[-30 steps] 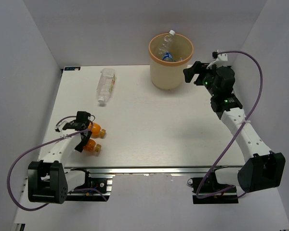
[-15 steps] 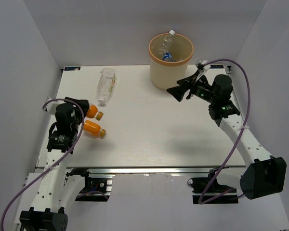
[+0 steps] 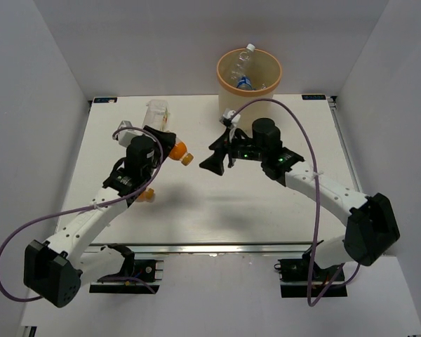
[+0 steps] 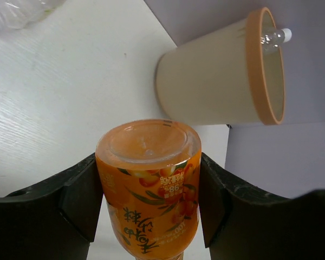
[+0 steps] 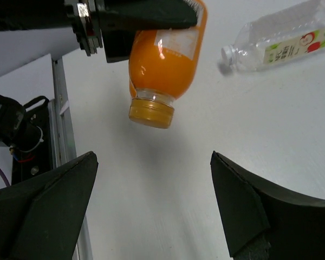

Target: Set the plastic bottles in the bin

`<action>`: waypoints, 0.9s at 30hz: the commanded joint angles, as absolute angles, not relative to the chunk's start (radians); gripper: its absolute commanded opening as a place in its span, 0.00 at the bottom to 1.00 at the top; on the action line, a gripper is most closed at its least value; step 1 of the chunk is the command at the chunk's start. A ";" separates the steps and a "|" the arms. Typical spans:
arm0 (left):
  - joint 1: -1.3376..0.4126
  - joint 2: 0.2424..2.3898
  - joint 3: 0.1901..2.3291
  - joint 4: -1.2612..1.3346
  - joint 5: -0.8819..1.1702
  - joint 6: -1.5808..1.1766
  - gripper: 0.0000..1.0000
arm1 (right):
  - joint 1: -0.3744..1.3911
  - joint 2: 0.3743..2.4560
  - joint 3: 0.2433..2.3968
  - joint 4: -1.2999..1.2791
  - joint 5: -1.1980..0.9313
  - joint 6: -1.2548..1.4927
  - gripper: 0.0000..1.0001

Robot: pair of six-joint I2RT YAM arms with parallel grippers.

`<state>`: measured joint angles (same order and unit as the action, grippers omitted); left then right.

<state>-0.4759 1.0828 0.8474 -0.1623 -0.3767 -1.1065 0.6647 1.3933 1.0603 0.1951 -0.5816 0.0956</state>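
Apparently a handover was being prepared, and that was judged the riskiest part. The orange bottle (image 4: 149,162) was held in the left hand (image 4: 147,216), clamped across its body by both fingers and lifted clear of the table (image 3: 266,203), above the left half and nearer the far edge. Its cap was pointed toward the right hand (image 5: 151,157), which was spread wide and empty just beside it.

The bin (image 3: 249,95) was seen at the far edge, right of the middle and well apart from both hands, with several bottles already inside. A clear bottle (image 5: 281,40) was left lying near the far edge toward the left corner. A second orange bottle (image 3: 146,195) lay half hidden under the left arm.

Several failures could be expected. If the left hand were opened before the right was closed, the bottle would be dropped and could roll off across the table. If only the narrow cap were taken, the smooth round body could swing or slip out. Because the two hands were so close, fingers could be knocked together and the bottle twisted loose. On release, the bin's rim could be struck.
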 commanded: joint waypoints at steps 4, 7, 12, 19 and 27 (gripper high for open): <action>-0.551 1.137 0.930 -0.072 -0.433 -1.117 0.31 | 0.768 1.480 1.175 0.144 -0.454 0.008 0.89; -0.563 1.152 0.933 -0.069 -0.436 -1.120 0.31 | 0.790 1.525 1.207 0.137 -0.414 0.029 0.89; -0.577 1.146 0.923 -0.063 -0.446 -1.129 0.33 | 0.792 1.578 1.232 0.178 -0.390 0.081 0.86; -0.578 1.128 0.922 -0.057 -0.436 -1.111 0.63 | 0.792 1.591 1.233 0.196 -0.339 0.112 0.18; -0.578 1.106 0.953 -0.110 -0.472 -1.059 0.98 | 0.779 1.565 1.210 0.206 -0.288 0.135 0.00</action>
<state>-0.5720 1.1481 0.9001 -0.0883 -0.4427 -1.0866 0.7910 1.5963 1.1934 0.1558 -0.3363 0.1143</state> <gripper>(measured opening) 0.974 0.515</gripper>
